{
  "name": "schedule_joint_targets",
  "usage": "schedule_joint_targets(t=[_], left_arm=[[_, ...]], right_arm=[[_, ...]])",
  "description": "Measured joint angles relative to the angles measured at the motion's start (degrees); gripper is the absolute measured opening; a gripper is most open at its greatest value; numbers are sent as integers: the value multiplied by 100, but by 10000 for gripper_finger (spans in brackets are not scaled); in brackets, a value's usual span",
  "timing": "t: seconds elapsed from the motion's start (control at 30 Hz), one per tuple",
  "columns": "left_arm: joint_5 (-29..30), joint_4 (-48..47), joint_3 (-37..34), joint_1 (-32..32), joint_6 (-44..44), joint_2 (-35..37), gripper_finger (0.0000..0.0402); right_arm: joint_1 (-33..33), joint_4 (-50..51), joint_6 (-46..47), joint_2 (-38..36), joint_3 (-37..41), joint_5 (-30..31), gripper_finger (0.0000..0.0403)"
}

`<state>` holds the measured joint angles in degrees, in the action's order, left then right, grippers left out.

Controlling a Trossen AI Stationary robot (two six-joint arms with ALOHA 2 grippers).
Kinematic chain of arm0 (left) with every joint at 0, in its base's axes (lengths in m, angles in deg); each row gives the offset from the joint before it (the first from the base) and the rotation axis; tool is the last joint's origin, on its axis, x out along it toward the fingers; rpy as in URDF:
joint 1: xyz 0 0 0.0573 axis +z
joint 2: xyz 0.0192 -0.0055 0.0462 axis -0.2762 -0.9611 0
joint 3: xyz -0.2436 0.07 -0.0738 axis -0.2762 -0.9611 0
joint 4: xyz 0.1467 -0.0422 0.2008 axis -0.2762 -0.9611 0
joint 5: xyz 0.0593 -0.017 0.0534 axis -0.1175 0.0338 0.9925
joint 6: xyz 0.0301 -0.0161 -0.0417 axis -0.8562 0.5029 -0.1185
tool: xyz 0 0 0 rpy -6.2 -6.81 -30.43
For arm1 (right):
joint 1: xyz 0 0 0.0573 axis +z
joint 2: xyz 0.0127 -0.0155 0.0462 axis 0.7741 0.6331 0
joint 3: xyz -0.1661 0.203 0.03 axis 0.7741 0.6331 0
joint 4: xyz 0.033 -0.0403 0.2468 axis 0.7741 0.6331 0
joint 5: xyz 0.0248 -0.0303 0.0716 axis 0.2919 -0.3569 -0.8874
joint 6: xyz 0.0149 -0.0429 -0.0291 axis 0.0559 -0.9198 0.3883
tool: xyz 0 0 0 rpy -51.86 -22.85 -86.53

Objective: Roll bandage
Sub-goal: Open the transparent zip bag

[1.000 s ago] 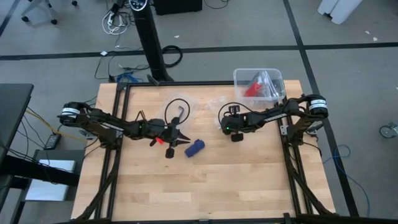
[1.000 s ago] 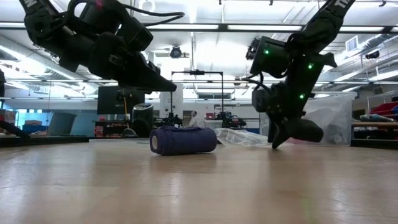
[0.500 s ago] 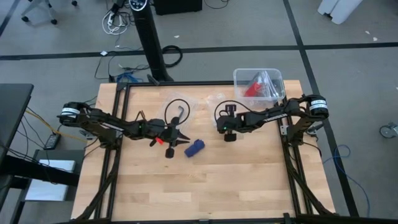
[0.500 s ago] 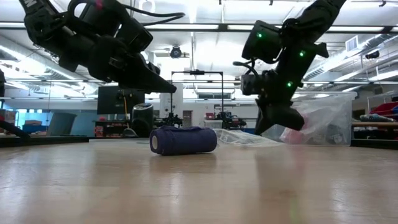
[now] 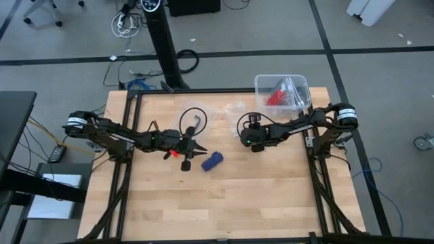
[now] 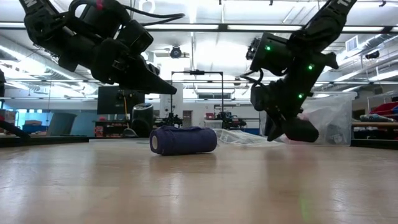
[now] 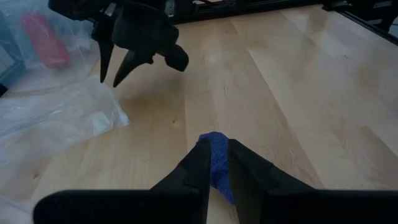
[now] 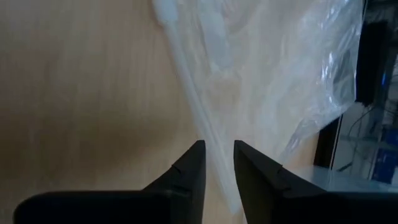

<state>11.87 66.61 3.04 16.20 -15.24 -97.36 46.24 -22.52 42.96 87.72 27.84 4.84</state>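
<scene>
Left gripper (image 5: 192,157) (fingers slightly parted) hovers beside rolled bandage (image 5: 211,161).

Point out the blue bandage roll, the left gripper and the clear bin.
blue bandage roll (image 5: 212,161), high view, middle of the roll.
left gripper (image 5: 201,154), high view, between the fingertips.
clear bin (image 5: 258,86), high view, left wall.

The bandage (image 5: 212,161) is seen as a small dark navy-blue roll, fully wound, lying on its side on the bare wooden table (image 5: 224,203) just left of the centre of the high view. In the low view it (image 6: 183,140) is shown left of centre, its spiral end turned toward the left.
</scene>
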Motion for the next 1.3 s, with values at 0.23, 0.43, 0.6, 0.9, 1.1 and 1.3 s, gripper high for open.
schedule_joint_targets(t=[0.23,0.43,0.6,0.9,1.1,1.3], left_arm=[[1,7,0,0,-21,0,57],[2,2,0,-7,-26,0,57],[2,2,0,-7,-29,0,58],[2,2,0,-17,-31,0,58],[2,4,0,-17,-33,0,58],[2,4,0,-17,-33,2,58]], right_arm=[[-149,-429,-303,0,81,-144,85],[-242,-415,-316,31,81,-453,83],[-257,-434,-379,31,81,-454,83],[-468,-542,-658,31,81,-730,83],[-626,-617,-681,31,81,-923,82],[-802,-720,-659,31,81,-1354,54]])
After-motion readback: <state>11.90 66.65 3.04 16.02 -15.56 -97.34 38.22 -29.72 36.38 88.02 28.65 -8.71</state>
